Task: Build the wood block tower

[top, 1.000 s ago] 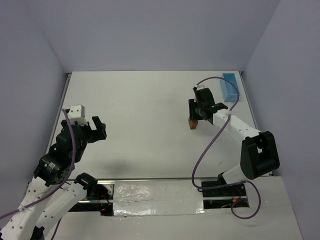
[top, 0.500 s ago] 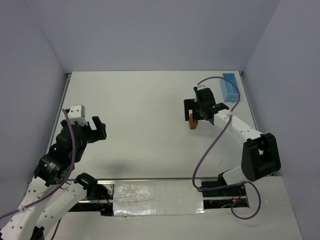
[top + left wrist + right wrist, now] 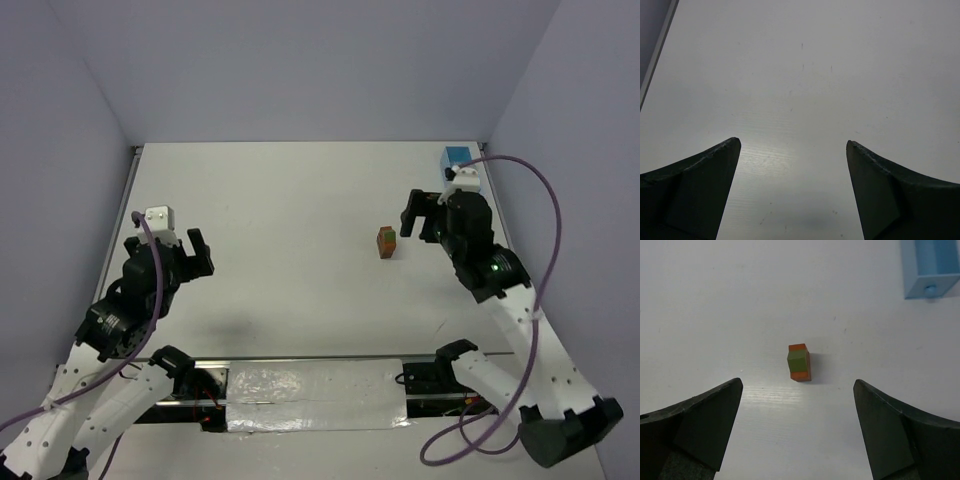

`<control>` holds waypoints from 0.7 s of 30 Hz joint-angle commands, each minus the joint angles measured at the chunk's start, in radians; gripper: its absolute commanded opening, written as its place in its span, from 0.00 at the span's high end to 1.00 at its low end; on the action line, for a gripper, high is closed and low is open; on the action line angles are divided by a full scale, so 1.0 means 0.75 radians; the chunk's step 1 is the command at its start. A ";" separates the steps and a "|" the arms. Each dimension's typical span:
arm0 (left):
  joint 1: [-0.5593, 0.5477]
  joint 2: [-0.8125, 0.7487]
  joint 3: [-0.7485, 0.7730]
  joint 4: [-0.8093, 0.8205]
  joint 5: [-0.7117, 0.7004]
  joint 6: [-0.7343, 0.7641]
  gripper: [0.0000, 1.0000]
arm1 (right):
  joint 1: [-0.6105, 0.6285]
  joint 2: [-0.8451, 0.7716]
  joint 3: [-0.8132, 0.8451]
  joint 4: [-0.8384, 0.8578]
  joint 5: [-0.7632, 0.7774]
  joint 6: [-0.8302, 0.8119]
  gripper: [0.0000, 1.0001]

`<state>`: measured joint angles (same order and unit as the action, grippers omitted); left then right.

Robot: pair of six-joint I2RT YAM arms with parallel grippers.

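Note:
The tower [image 3: 386,241] stands alone on the white table, right of centre. From above, in the right wrist view, the tower [image 3: 799,362] shows an olive green block on top of a reddish-orange piece. My right gripper [image 3: 420,221] hangs a little to the right of it, open and empty. In its own view the right gripper [image 3: 797,383] has the tower just ahead of its wide-set fingers, touching neither. My left gripper [image 3: 168,254] is far off at the left side, open. The left gripper [image 3: 792,143] has only bare table between its fingers.
A light blue rectangular box [image 3: 457,158] lies at the back right corner, partly hidden behind the right wrist; its end shows as the blue box [image 3: 932,267]. The table's left edge [image 3: 655,55] runs close to the left gripper.
The right gripper has opened, let go of the tower and drawn back to the right, away from it. The tower stays standing. The left arm has barely shifted.

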<state>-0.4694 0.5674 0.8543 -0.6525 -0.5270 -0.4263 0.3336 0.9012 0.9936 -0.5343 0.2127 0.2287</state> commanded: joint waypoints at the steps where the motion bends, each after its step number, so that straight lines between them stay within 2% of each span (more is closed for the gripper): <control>1: 0.016 0.037 0.035 -0.001 -0.105 -0.045 0.00 | 0.003 -0.081 -0.010 -0.202 0.168 0.069 0.00; 10: 0.059 0.045 0.045 -0.040 -0.193 -0.082 0.00 | 0.009 -0.495 -0.136 -0.253 0.111 0.065 0.00; 14: 0.061 0.019 0.041 -0.040 -0.201 -0.084 0.01 | 0.011 -0.582 -0.149 -0.233 0.083 0.039 0.00; 21: 0.063 -0.026 0.031 -0.036 -0.226 -0.094 0.00 | 0.013 -0.600 -0.169 -0.228 0.107 0.051 0.00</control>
<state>-0.4278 0.5606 0.8547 -0.7029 -0.6697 -0.4789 0.3378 0.4507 0.8703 -0.7273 0.2848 0.2687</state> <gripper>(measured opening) 0.995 0.996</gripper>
